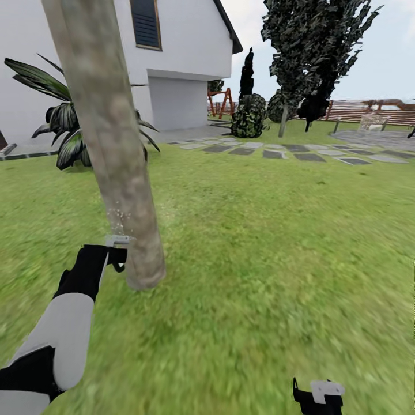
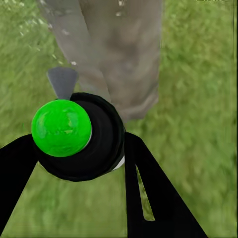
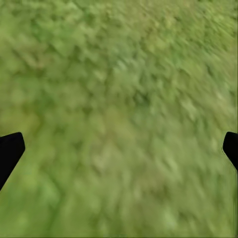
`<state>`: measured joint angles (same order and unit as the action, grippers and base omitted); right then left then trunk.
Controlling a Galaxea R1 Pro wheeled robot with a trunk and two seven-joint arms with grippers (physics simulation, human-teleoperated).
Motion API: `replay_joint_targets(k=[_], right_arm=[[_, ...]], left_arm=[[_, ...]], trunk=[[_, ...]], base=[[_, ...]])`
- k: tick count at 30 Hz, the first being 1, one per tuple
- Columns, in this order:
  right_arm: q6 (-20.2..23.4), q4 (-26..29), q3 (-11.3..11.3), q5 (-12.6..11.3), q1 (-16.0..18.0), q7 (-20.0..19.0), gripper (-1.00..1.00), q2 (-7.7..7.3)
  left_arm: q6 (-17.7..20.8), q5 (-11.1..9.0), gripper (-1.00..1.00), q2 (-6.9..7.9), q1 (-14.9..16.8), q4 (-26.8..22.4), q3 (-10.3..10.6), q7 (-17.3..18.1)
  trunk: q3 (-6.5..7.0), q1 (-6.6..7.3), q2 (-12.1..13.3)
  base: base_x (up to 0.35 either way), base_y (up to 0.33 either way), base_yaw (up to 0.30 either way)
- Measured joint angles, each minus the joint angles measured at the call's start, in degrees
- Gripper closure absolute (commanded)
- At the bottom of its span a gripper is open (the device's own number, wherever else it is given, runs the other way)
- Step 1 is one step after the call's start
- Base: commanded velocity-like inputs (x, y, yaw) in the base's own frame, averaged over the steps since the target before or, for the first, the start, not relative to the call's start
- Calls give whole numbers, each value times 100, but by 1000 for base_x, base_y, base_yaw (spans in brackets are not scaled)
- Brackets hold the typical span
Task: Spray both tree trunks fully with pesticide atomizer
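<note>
Nearest, at the bottom right of the head view, the right gripper (image 1: pixel 318 397) pokes into sight: black with one white plate. In its wrist view the two black fingertips (image 3: pixel 11 151) stand far apart at the edges of the frame, nothing between them, with blurred grass (image 3: pixel 119 109) beyond, so it is released.

On the left, one arm with a white forearm and black wrist reaches forward to the left gripper (image 1: pixel 118 253). Its wrist view shows two black fingers (image 2: pixel 148 188) clamped on either side of the pesticide atomizer (image 2: pixel 79 136), a round black body topped by one glossy bright-green ball, with a flat grey nozzle piece sticking out toward the trunk. So the atomizer sits in the left gripper, just beside the base of the near tree trunk (image 1: pixel 115 150).

That trunk is one thick, smooth column, pale grey-beige and mottled, leaning slightly left as it rises out of the frame. A loose scatter of tiny whitish specks, the pesticide (image 1: pixel 119 218), hangs at its left side just above the gripper.

Behind it stands one palm-like plant (image 1: pixel 63 127) with long dark glossy blades, against a white house wall (image 1: pixel 178 52). Across the lawn (image 1: pixel 276 230), flat grey stepping stones (image 1: pixel 276 151) run to the right. Farther off are rounded dark bushes (image 1: pixel 249 115), a tall tree (image 1: pixel 317 46) with jagged dark foliage, and a brown slatted fence (image 1: pixel 357 109).
</note>
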<state>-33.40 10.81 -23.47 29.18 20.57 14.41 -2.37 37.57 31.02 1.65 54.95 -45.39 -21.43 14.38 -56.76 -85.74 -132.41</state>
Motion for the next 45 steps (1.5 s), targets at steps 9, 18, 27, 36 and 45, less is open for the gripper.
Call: replay_joint_targets(k=[9, 18, 27, 36, 45], right_arm=[[0, 0, 1, 0, 0, 0, -100, 0], [0, 0, 0, 0, 0, 0, -100, 0], [0, 0, 1, 0, 0, -7, -100, 2], [0, 0, 0, 0, 0, -9, -100, 3], [0, 0, 0, 0, 0, -9, -100, -1]], left_arm=[[-6, 108, 100, 141, -4, -13, -48, -10], [3, -2, 100, 436, -46, 72, -19, -11], [-4, 46, 100, 546, -49, 86, -173, -447], [-16, 16, 100, 156, -39, 703, -153, -472], [-43, -44, 100, 850, -287, 715, -276, -459]], trunk=[[0, 0, 0], [0, 0, 0], [0, 0, 0], [0, 0, 0], [0, 0, 0]], base=[[148, -268, 0], [55, -269, 84], [109, -242, 276], [252, -172, 194], [66, -44, 5]])
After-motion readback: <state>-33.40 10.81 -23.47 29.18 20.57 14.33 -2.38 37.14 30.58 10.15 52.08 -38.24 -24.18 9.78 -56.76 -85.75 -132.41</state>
